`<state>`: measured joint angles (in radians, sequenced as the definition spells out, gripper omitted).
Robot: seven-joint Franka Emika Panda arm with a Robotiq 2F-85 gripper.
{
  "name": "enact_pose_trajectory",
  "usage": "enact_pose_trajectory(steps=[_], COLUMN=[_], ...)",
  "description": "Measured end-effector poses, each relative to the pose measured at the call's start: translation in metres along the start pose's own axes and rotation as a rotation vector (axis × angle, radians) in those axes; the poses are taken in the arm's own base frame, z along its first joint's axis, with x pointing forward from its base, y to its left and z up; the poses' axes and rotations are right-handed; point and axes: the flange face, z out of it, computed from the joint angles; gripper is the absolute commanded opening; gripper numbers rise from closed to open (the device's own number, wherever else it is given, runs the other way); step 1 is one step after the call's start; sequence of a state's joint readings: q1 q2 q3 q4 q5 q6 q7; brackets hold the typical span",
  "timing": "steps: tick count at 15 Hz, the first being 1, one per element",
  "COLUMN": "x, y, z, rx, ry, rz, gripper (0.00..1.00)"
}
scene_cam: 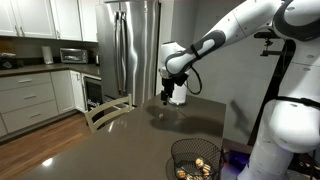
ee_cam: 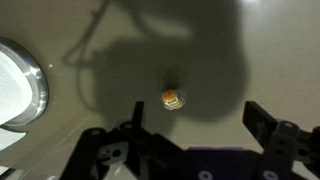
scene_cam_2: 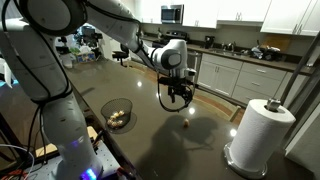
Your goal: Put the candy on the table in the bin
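Observation:
The candy (ee_cam: 171, 98) is a tiny yellowish-gold piece lying on the dark glossy table (ee_cam: 60, 40). In the wrist view it sits just ahead of my gripper (ee_cam: 198, 125), nearer one finger than the other. The gripper is open and empty, and hovers above the table in both exterior views (scene_cam: 167, 97) (scene_cam_2: 176, 97). The candy shows as a speck in an exterior view (scene_cam_2: 187, 124), below the gripper. The bin (scene_cam: 195, 160) is a round black wire-mesh basket near the table's edge with several pale pieces inside. It also shows in an exterior view (scene_cam_2: 117, 113).
A white paper towel roll (scene_cam_2: 262, 135) stands on the table on a round base; its base rim shows in the wrist view (ee_cam: 25, 90). A pale wooden chair (scene_cam: 108, 110) stands at the table's side. Kitchen cabinets and a steel fridge (scene_cam: 135, 45) are behind.

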<state>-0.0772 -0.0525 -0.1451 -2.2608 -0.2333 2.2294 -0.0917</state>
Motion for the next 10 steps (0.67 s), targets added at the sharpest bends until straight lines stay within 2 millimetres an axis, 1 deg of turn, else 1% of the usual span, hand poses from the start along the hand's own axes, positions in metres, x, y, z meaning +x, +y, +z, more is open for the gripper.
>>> enact_pose_trajectory(steps=[2,5,8,10], x=[0.001,0.008,0.018,0.022], y=[0.0,0.003,0.011,0.017], z=[0.001,0.007,0.021,0.033], rx=[0.0,-0.009,-0.017,-0.016], ry=[0.002,0.051,0.105,0.111], rz=[0.001,0.005,0.017,0.028], gripper=[1.0,1.0,1.0,1.0])
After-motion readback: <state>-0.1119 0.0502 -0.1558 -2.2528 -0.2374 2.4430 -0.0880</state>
